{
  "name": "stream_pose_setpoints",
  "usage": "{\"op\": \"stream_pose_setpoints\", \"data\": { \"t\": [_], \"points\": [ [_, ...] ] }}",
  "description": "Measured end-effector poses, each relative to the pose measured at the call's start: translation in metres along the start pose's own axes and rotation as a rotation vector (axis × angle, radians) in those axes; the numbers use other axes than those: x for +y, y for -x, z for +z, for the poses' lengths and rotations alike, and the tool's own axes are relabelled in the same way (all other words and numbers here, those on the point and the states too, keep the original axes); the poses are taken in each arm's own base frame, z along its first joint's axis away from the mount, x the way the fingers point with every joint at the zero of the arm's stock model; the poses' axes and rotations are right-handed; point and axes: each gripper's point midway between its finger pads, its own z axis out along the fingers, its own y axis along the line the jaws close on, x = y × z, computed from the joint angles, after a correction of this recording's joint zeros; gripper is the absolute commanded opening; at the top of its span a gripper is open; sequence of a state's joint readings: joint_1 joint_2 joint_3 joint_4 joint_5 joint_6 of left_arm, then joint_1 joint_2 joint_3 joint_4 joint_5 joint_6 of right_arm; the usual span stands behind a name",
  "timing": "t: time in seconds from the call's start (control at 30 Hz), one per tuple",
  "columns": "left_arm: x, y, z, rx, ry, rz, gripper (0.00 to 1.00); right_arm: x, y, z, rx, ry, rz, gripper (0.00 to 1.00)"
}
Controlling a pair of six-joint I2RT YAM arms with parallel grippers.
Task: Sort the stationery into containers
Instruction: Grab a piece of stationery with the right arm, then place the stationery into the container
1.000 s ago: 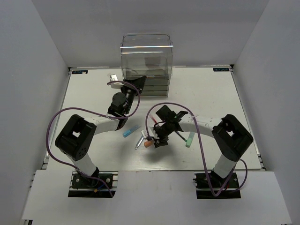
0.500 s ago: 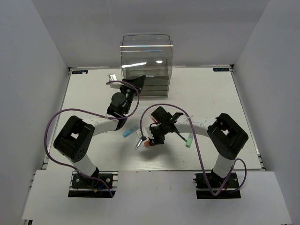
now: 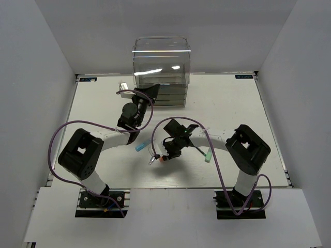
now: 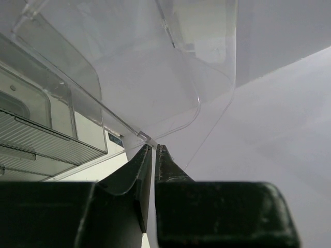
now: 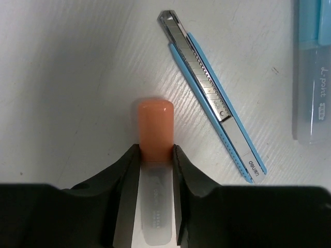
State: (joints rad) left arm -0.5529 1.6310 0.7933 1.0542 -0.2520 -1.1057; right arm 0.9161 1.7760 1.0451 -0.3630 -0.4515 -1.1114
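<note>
The right fingers (image 5: 133,158) are closed on the orange marker (image 5: 155,126), one finger pressed to each side of its clear barrel just behind the orange cap. The marker lies flat on the white counter (image 3: 232,103), in the near middle of it. Just left of it, apart and at a slant, lies a slim silvery-blue box cutter (image 5: 214,98). A blue marker (image 3: 140,146) rests a little farther left and farther back. A mint-green marker (image 3: 208,154) lies to the right of the right arm's wrist.

The left fingers (image 4: 147,157) are up at the near edge of the clear drawer unit (image 3: 161,67), which stands at the far middle of the counter. They are drawn together to a sliver, and a thin clear edge of the unit runs into that gap, so they seem to pinch it. Ribbed grey trays show stacked low in the unit
</note>
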Motion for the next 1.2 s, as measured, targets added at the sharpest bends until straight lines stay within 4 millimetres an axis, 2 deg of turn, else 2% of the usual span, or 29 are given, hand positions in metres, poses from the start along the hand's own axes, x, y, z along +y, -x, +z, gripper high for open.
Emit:
{"op": "stream_pose_setpoints", "data": {
  "t": [0.1,0.2,0.27,0.43,0.6,0.7,0.83,1.07,1.2],
  "points": [
    [-0.002,0.001,0.000,-0.002,-0.004,-0.002,0.00,0.000,-0.001,-0.001,0.014,0.004,-0.019,0.16],
    [-0.003,0.001,0.000,-0.002,-0.006,-0.002,0.00,0.001,-0.003,-0.003,0.027,0.004,-0.030,0.08],
    [-0.003,0.001,0.000,-0.001,-0.006,-0.002,0.00,0.001,-0.004,-0.006,0.038,-0.003,-0.037,0.06],
    [-0.002,0.001,-0.001,0.000,-0.005,-0.001,0.00,0.006,0.000,-0.031,0.048,-0.068,-0.068,0.03],
    [0.001,0.000,-0.003,0.003,0.002,0.001,0.00,0.000,0.012,-0.065,0.033,-0.217,-0.134,0.00],
    [0.002,-0.001,-0.004,0.003,0.003,0.003,0.00,-0.011,0.013,-0.082,0.039,-0.343,-0.165,0.00],
    [-0.005,0.004,-0.003,-0.013,-0.021,-0.004,0.00,-0.029,-0.002,-0.101,0.078,-0.523,-0.171,0.00],
    [-0.009,0.007,-0.003,-0.024,-0.034,-0.009,0.00,-0.082,-0.020,-0.134,0.119,-0.812,-0.162,0.00],
    [-0.009,0.007,-0.003,-0.025,-0.035,-0.009,0.00,-0.103,-0.025,-0.142,0.127,-0.881,-0.153,0.00]
  ]
}}
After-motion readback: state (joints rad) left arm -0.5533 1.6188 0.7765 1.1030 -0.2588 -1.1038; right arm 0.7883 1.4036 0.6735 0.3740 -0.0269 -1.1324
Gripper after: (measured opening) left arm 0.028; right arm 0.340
